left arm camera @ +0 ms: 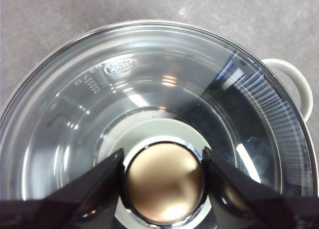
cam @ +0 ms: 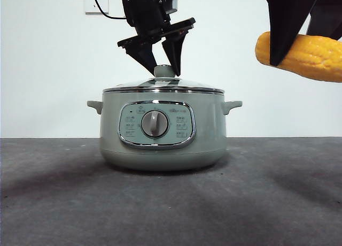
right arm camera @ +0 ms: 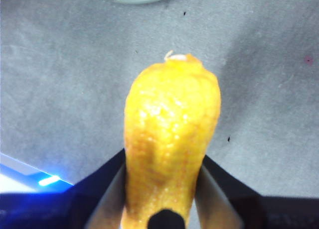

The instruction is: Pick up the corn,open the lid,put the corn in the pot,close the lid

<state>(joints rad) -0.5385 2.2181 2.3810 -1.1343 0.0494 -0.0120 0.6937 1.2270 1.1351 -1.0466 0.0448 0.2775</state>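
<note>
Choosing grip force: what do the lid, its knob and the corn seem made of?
Lid: clear glass, glossy with reflections, shiny steel rim. Knob: brushed metal-looking cap on pale green, likely plastic. Corn: yellow, lumpy, slightly glossy; plastic or real, unclear.

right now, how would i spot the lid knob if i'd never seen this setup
Find the big sage-green pot in the middle of the grey table. Its top is covered by a clear glass lid with a steel rim. The knob is the small sage-green stub at the lid's centre, with the left gripper straddling it, one black jaw on each side; its top face looks shiny brass.
</note>
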